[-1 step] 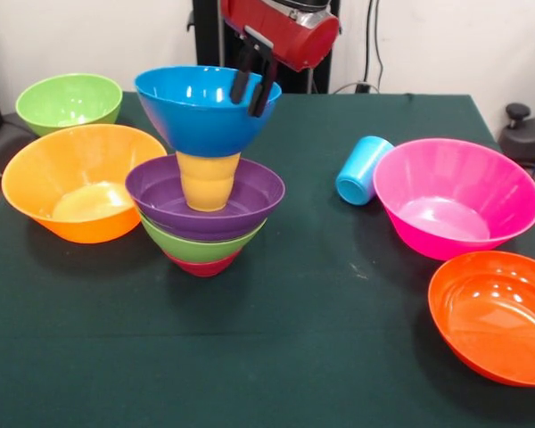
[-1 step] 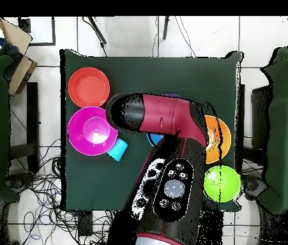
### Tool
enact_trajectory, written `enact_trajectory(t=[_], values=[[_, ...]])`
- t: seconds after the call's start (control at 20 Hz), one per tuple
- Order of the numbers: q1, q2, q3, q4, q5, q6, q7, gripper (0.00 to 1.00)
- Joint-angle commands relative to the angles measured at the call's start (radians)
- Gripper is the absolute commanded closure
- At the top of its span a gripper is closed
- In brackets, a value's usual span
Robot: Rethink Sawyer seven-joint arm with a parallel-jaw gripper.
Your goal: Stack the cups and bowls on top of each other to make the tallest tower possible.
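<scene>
The gripper [image 1: 252,85] pinches the far rim of the glossy blue plastic bowl [image 1: 201,116], jaws nearly closed, perched on the yellow-orange cup [image 1: 208,181] topping the tower [image 1: 205,218]. Light, stiff, slippery; the rim looks the safest hold

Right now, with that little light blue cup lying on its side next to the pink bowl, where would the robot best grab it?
Probably across its round body, coming straight down from above. The light blue cup lies tipped over on the table, its mouth turned away from the pink bowl close beside it, so the rim is awkward and the upper side is exposed.
</scene>
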Motion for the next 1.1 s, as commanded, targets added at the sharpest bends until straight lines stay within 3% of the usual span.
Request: enact_trajectory(t=[0.05,1.1], values=[[-0.044,-0.001,0.122,0.062,-0.025,0.024,-0.085,0.00],[-0.052,0.001,0.136,0.052,-0.030,0.033,-0.059,0.00]])
